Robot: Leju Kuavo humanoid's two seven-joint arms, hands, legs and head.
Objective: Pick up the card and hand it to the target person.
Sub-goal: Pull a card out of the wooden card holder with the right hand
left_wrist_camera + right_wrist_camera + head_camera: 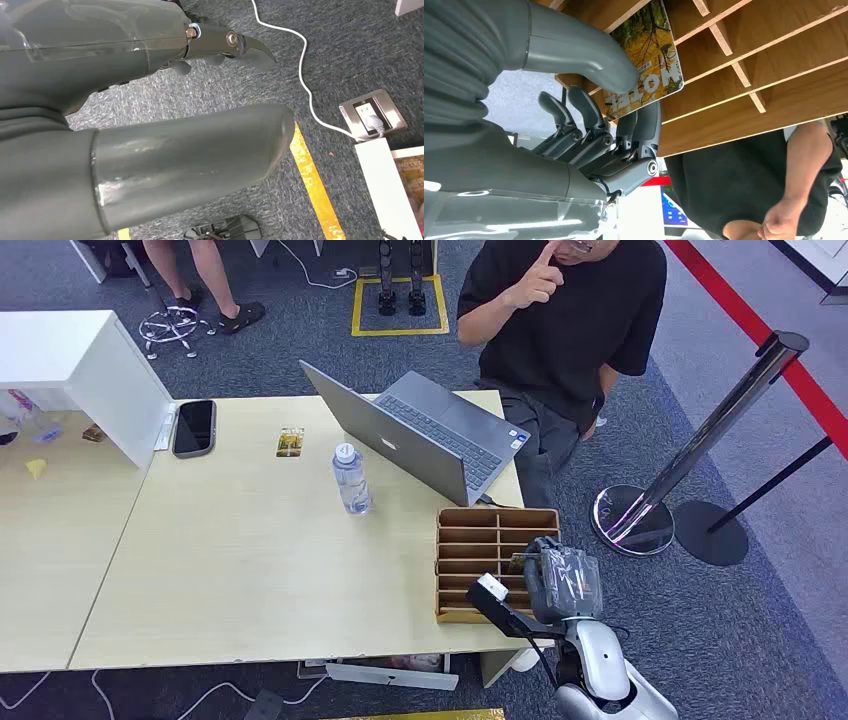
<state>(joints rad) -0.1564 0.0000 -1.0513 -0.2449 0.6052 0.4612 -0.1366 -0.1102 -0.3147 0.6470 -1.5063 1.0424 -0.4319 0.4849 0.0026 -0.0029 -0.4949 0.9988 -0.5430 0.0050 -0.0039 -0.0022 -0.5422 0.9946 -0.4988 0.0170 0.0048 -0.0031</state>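
Wooden slotted rack [497, 562] sits at the near right corner of the pale table [240, 560], its compartments running across it. Right hand [562, 580] is at the rack's near right side. Right wrist view: right hand [614, 125] pinches a card [646, 55] between the thick grey thumb [579, 47] and the darker fingers [644, 125]; thumb lies on the printed face, fingers behind it. Card shows yellow autumn trees and the word HOTEL. It stands against the rack's dividers [744, 75], but I cannot tell whether it is seated in a slot or already clear of it.

Left hand [150, 125] hangs low over grey carpet [325, 45], with a white cable [305, 80], a floor socket [372, 115] and a yellow tape line [312, 185] beneath. Thumb is straight, a dark finger [235, 45] extended; nothing seen in it, fingers apart.

Person in a black shirt [575, 320] stands at the far side of the table by the rack's end, one hand raised to the face. Open grey laptop [425, 435] lies just beyond the rack, a clear water bottle [351, 480] near its left. A second small card [290, 443] lies flat further left, a dark phone [194, 427] beside a white box [85, 380]. Chrome stanchion [690, 455] stands on the floor at right.
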